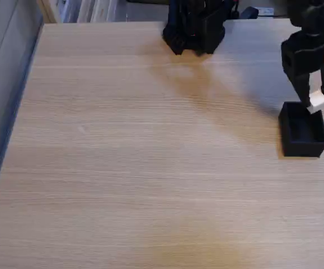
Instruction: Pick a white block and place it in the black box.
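The wooden table, pale with a fine horizontal grain, takes up nearly all of the fixed view, its far edge running along the top and its left edge slanting down beside a grey wall with a blue strip. At the far edge, a little right of the middle, stands the arm's black base. Toward the table's right edge, the arm's black upper part hangs down from the top right corner of the view, red and white wires trailing along it. Below it sits the black box, open-topped, near the right edge and about midway between the far and near edges. The gripper points downward over the box's far rim, its two fingers clamped on the white block, which hangs just above the box's opening.
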You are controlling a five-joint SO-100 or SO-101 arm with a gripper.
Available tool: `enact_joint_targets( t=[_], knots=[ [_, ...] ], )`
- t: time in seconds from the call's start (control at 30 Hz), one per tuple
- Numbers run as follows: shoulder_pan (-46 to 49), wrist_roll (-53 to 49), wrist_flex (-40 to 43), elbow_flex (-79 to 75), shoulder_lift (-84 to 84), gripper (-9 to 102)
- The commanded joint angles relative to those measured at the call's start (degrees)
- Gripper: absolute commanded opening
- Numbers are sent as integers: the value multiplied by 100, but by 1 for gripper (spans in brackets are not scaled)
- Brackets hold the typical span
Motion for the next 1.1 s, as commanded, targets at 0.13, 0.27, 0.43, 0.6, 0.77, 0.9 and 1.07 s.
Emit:
enact_joint_targets(
  t=[0.13, 0.27, 0.43, 0.6, 0.77, 0.9, 1.07],
  knots=[
    [70, 158, -79, -272, -9, 16],
    [105, 149, -79, -272, 0, 19],
    [123, 149, -62, -290, 35, 19],
    [167, 141, 18, -202, 255, 19],
    [457, -53, 70, 149, 844, 20],
    [826, -422, 18, 835, 1608, 12],
    [1336, -844, -35, 2013, 2786, 0]
  ],
)
